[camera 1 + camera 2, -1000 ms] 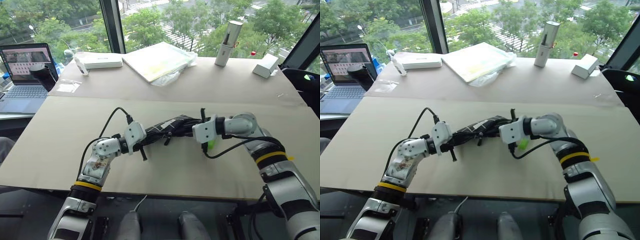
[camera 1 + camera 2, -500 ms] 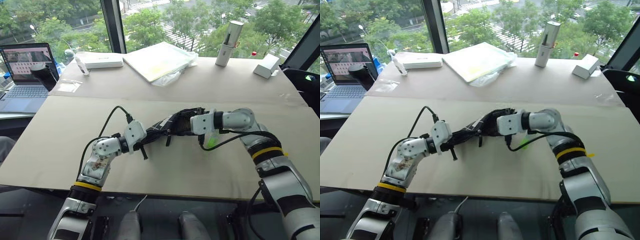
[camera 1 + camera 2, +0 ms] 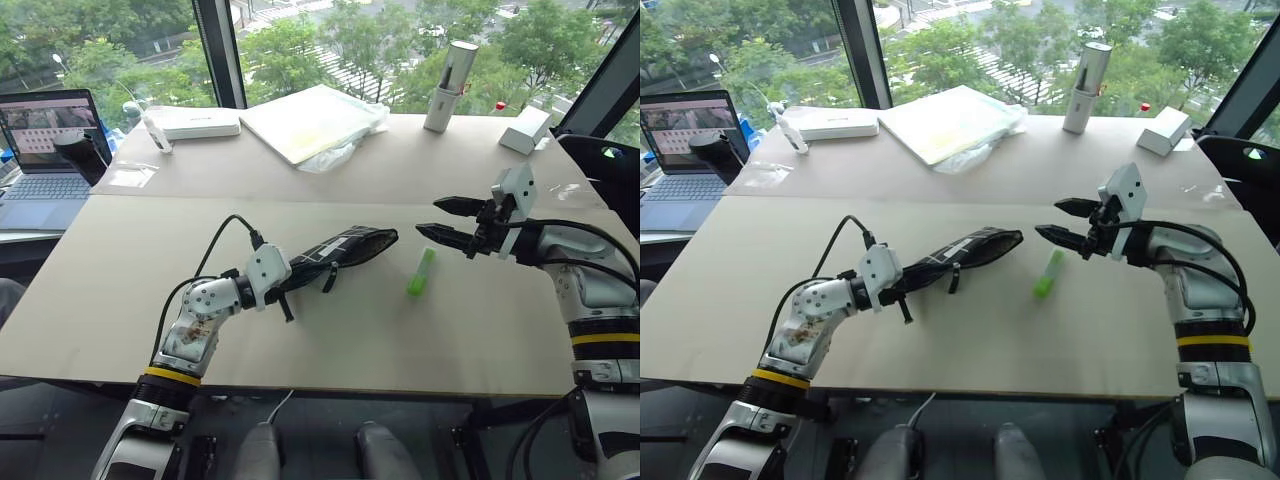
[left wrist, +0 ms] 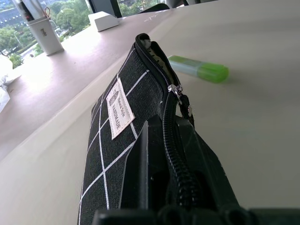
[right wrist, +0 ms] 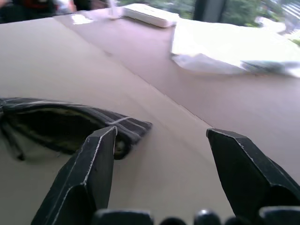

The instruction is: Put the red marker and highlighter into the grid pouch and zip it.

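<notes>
While my left gripper (image 3: 285,288) stays clamped on the near end of the grid pouch (image 3: 345,248), its two black fingers pinched tight on the fabric beside the zipper, the pouch reaches away from it across the tan table (image 3: 130,290) toward the right, its far end up off the surface. From the left wrist camera I can see the white label (image 4: 117,108) on the pouch's side and the zipper slider (image 4: 176,89) partway along the top edge, with the mouth beyond it gaping. My right gripper (image 3: 445,221) is up in the air on the right side, fingers spread wide with nothing between them, pointing back toward the pouch. The highlighter (image 3: 421,271) lies flat on the table between the pouch's far end and the right gripper, touching neither, just below the right fingertips in the head view. I cannot make out the red marker; the right wrist camera looks into the dark open mouth of the pouch, and there may be something inside, but it is too dim to tell. Along the far edge stand a laptop (image 3: 48,145), a white box (image 3: 195,122), a flat bagged pad (image 3: 315,120), a tall cylinder (image 3: 448,73) and a small white block (image 3: 525,128).
</notes>
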You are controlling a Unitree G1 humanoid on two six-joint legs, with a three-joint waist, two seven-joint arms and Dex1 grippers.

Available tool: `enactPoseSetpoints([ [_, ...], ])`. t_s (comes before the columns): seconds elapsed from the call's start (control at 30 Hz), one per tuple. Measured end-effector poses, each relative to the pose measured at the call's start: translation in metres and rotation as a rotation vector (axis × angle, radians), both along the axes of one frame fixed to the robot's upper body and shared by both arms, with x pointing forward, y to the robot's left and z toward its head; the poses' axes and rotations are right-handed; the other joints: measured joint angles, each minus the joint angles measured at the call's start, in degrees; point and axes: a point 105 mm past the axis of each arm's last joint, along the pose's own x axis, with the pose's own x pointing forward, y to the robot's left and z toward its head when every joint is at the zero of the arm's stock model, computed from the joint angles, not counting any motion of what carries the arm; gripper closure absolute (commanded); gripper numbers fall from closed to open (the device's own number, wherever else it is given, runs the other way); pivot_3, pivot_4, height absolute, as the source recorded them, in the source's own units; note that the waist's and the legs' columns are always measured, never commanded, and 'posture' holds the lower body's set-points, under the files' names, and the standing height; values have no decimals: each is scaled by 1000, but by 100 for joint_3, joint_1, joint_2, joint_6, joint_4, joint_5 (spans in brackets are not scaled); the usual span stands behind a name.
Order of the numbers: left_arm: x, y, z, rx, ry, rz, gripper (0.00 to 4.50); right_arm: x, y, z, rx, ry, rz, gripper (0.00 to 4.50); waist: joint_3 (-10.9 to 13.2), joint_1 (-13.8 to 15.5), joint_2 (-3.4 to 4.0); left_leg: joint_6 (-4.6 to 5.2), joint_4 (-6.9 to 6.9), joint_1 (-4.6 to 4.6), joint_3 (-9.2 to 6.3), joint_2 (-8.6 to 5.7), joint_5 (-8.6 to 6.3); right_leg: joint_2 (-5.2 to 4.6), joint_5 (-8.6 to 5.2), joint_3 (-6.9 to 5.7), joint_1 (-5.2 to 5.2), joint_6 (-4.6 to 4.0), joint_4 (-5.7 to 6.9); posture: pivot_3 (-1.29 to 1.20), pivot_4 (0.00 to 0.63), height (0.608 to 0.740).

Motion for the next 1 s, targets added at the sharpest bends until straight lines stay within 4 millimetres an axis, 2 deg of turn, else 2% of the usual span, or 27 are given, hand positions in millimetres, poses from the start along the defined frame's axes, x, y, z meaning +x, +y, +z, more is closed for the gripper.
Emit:
enactPoseSetpoints([
  [0.1,0,0,0,0,1,1,4500,-4,-4,-44,26,157,-199,1053,0,40,0,0,1,-9,-1,-3,0,-1,-1,0,-5,1,-2,0,150,740],
  [0.17,1,1,-1,1,6,2,4500,-6,1,-57,45,211,-261,1053,0,48,1,-1,4,-11,-1,-5,0,-3,-1,1,-6,2,-1,0,150,740],
  [0.37,6,1,1,3,4,4,4500,-9,2,-49,27,188,-367,1053,0,54,0,-1,3,-10,-3,-5,1,-2,-4,-1,-3,6,-3,0,150,740],
  [0.53,7,2,0,3,6,8,4500,-18,-1,-65,-1,239,-407,1053,0,41,0,0,2,-10,-3,-5,1,-2,-4,0,-4,6,-3,0,150,740],
  [0.67,7,3,0,0,6,14,4500,-20,-3,-68,-20,243,-434,1053,0,34,0,0,2,-10,-3,-5,1,-2,-4,0,-4,6,-3,0,150,740],
  [0.87,7,4,0,-3,6,24,4500,-26,15,-78,-24,266,-399,1053,0,28,0,0,2,-10,-5,-5,1,-2,-5,-1,-4,5,-3,0,150,740],
  [1.0,7,4,-1,-5,8,27,4500,-30,21,-85,-32,284,-394,1053,0,36,0,0,1,-11,-5,-5,1,-2,-6,-1,-4,6,-4,0,150,740],
])
